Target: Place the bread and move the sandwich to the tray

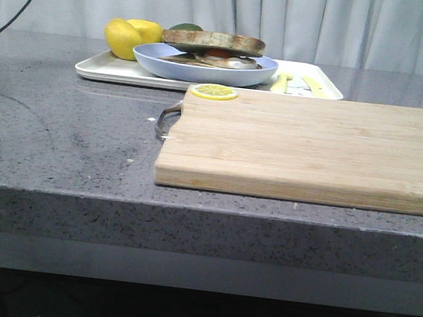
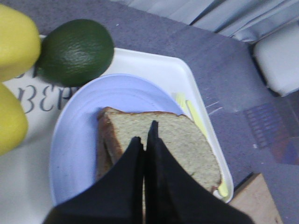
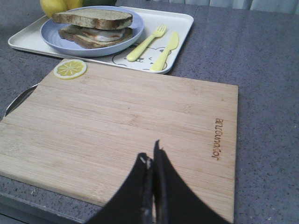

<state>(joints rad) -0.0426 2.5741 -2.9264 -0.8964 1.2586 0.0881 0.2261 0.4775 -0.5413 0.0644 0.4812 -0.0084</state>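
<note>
The sandwich (image 1: pixel 214 49) sits on its round pale blue plate (image 1: pixel 161 61), which rests on the flat white tray (image 1: pixel 100 69) at the far side of the speckled grey stone surface (image 1: pixel 62 135). The bread (image 3: pixel 92 18), a square slice with a brown crust, lies on top of the egg layer.

The front view shows the stack only edge-on. The right wrist view shows more: the white egg (image 3: pixel 107 34) between two slices, and a pale yellow fork (image 3: pixel 145 43) and knife (image 3: pixel 166 51) on the tray to the right of the plate. The left wrist view looks down on the top slice's porous, pale crumb and shows a dark green avocado (image 2: pixel 75 51) with pebbled skin beside smooth yellow lemons (image 2: pixel 16 39) at the tray's far left.

Nearer lies a rectangular bamboo cutting board (image 1: pixel 311 150) with a metal handle (image 1: pixel 166 120) on its left edge and a lemon slice (image 1: pixel 214 92) on its far left corner.

The left end effector (image 2: pixel 145 140) hangs up and to the left of the sandwich with its fingers together, holding nothing. The right end effector (image 3: pixel 152 161) hangs over the board, fingers likewise together.
</note>
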